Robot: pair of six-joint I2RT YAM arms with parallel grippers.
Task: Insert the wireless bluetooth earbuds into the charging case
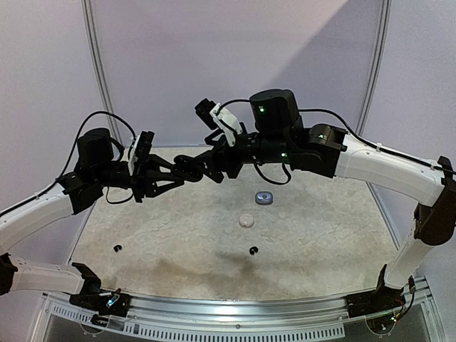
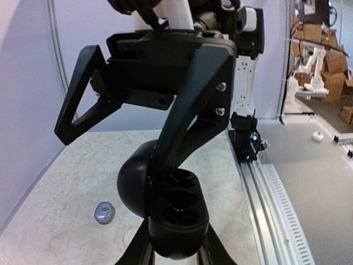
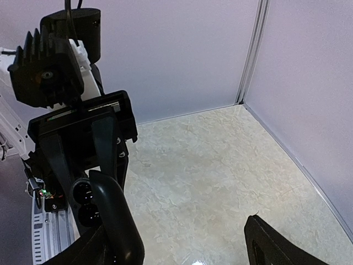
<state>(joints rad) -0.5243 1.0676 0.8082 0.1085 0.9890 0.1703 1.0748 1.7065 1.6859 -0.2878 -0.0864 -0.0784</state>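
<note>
The left gripper point(image 1: 182, 171) is squeezing the black charging case point(image 2: 176, 221) up in the air, over the far side of the table point(image 1: 320, 235). The case is open. The right gripper point(image 3: 179, 204) is wide open and holds nothing, with one finger right beside the case. Two black earbuds point(image 1: 254, 250) lie closer to the near edge. I think the right gripper should go down slowly and pinch one bud softly, while the left holds the case steady
</note>
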